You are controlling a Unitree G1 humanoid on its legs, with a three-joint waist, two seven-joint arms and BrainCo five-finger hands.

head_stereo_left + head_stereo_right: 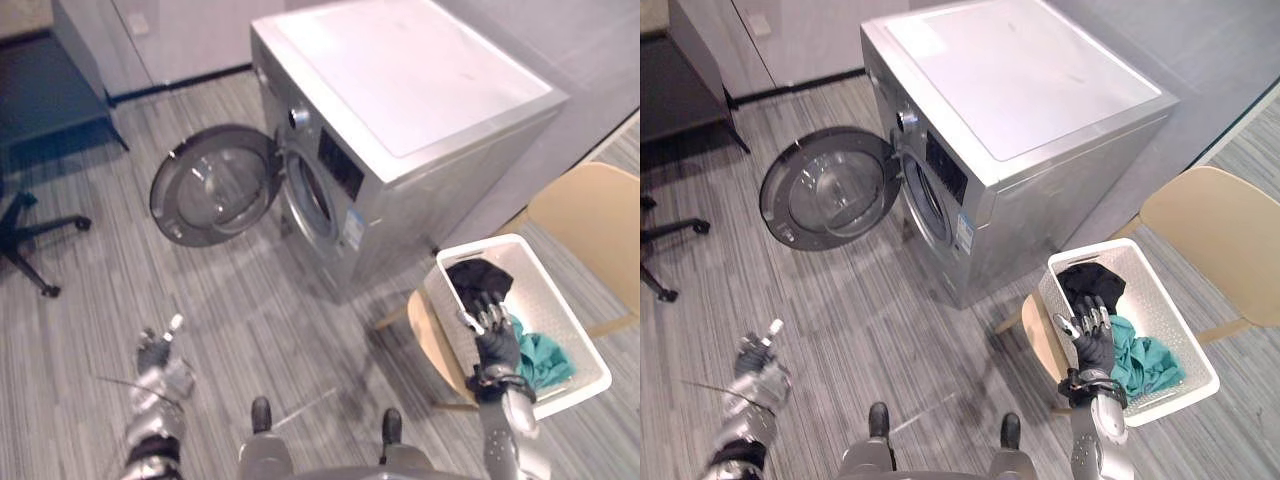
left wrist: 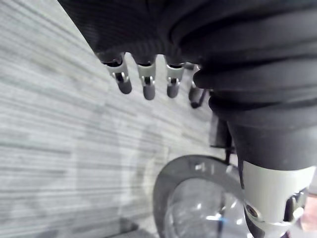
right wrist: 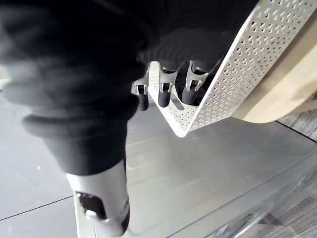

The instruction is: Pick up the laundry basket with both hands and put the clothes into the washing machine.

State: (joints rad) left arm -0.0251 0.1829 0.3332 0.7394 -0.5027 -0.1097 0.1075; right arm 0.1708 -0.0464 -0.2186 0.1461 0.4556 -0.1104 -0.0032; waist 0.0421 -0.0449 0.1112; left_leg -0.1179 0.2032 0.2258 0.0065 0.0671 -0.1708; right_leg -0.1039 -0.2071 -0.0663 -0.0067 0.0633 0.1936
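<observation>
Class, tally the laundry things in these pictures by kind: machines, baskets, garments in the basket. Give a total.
Washing machine: 1
Laundry basket: 1
Garments: 2 (black garment, teal garment)
Total: 4

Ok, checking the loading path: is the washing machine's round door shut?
No, the round glass door of the silver front-loading washing machine stands swung wide open.

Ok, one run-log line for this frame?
phase: pre-grasp | right hand: open, at laundry basket near corner | left hand: open, over floor, away from basket | basket: on chair, clothes inside | washing machine door: open
</observation>
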